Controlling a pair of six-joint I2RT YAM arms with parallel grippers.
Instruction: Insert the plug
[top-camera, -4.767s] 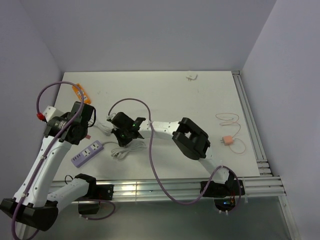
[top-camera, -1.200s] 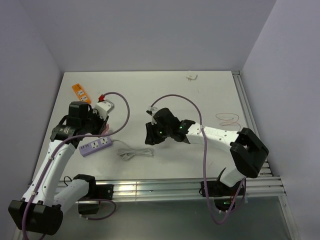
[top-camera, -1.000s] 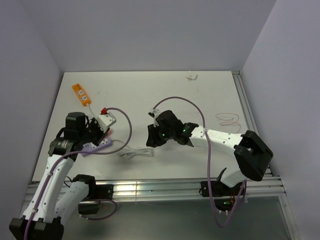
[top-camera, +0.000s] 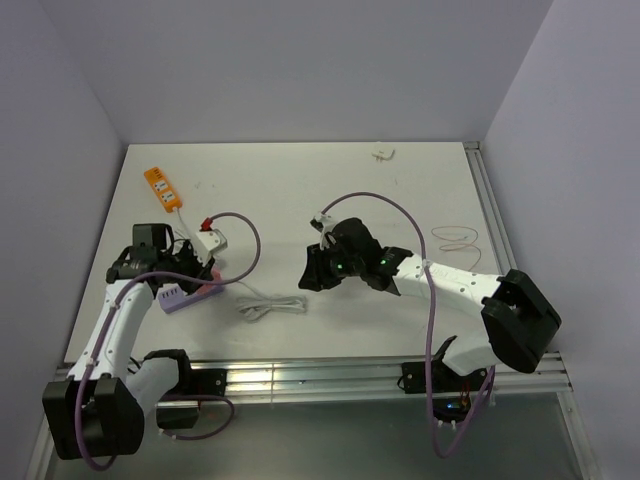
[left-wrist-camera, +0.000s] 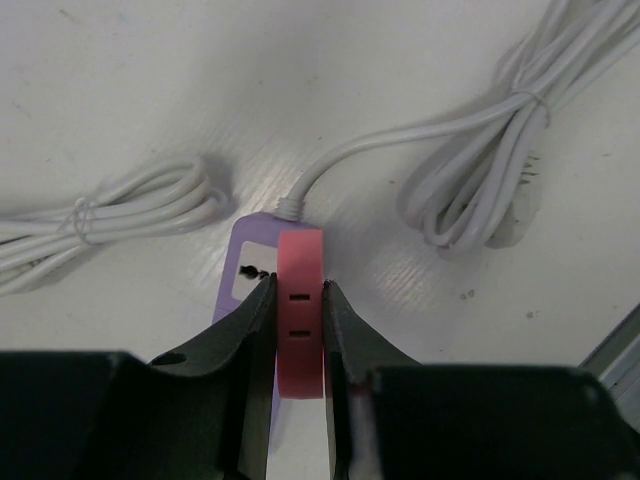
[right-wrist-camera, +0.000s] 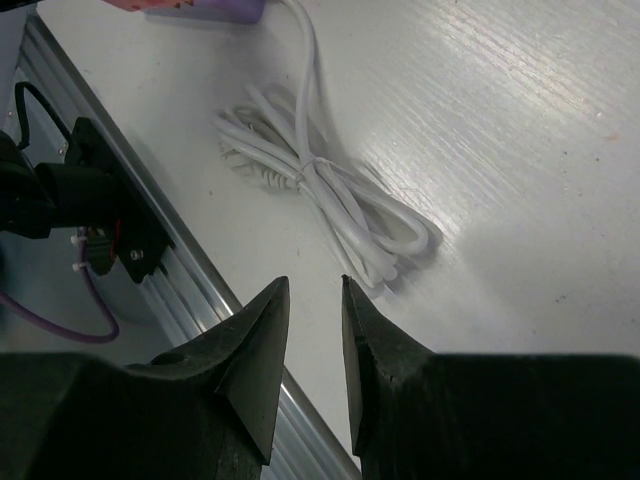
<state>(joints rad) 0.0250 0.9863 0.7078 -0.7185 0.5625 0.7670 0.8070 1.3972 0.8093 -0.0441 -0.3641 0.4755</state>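
Now L gripper (left-wrist-camera: 298, 290) clamps pink plug (left-wrist-camera: 300, 248).

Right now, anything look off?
Left gripper is shut on the pink plug, above the lilac strip, which lies flat. Right gripper hovers empty near the white cord bundle. The plug is in view.

Soft, even light is filling the overhead view. Glare is streaking the white table (right-wrist-camera: 520, 130) under the right wrist; the dark jaws are blurring close to both wrist lenses.
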